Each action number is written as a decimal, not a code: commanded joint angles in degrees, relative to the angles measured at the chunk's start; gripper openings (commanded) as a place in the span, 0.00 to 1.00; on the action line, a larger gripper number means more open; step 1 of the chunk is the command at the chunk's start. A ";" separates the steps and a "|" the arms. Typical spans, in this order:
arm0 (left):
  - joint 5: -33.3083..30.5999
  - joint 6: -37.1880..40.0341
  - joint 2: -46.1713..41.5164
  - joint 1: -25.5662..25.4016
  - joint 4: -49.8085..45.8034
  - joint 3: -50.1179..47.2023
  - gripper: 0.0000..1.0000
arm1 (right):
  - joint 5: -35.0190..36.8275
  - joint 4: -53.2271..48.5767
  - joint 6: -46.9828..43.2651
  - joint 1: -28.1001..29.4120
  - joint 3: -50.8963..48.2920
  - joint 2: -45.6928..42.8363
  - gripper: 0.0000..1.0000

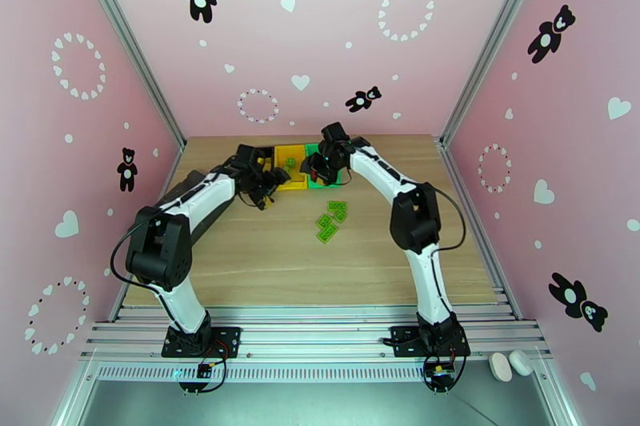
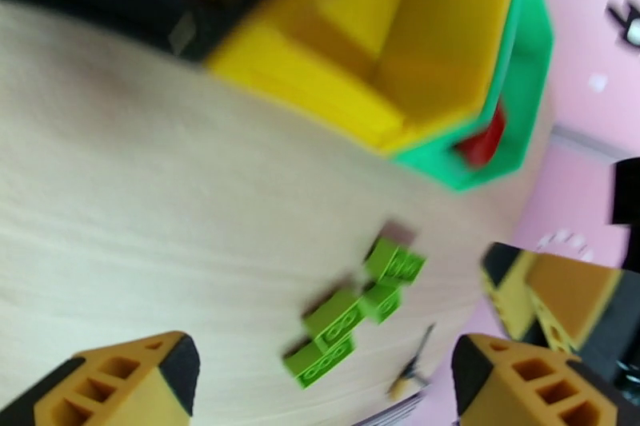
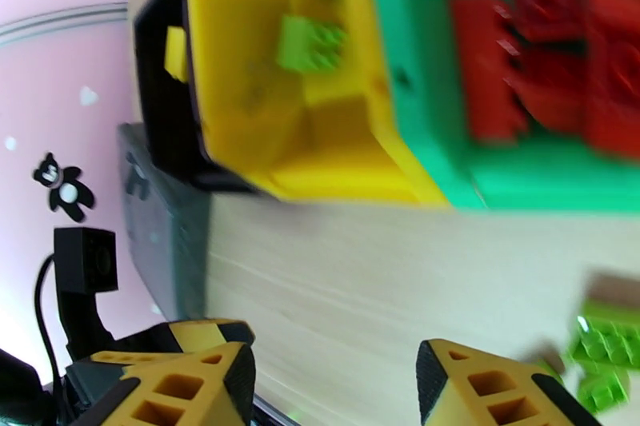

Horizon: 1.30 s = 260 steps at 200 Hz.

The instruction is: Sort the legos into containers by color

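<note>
Three bins stand in a row at the back. The yellow bin holds two green legos. Several red legos lie in the green bin. One yellow lego lies in the black bin. Several green legos lie loose on the table. My left gripper hangs open and empty in front of the yellow bin, above the table, with the loose green legos beyond it. My right gripper is open and empty at the front of the green bin.
A dark grey tray sits left of the bins, partly under the left arm. A small screwdriver lies near the loose green legos. The wooden table has bare surface in front, and pink walls close it in.
</note>
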 commanded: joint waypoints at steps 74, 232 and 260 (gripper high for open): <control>-15.11 18.62 4.21 -17.06 -10.39 3.64 0.73 | 8.37 -0.88 -5.16 -3.52 -33.47 -21.76 0.56; -26.26 29.12 24.70 -30.99 -19.82 22.84 0.60 | 7.61 -2.04 -6.68 -11.26 -55.11 -42.78 0.55; -27.13 28.96 26.24 -32.04 -21.07 25.01 0.54 | 7.02 -1.80 -6.64 -11.57 -56.07 -43.34 0.55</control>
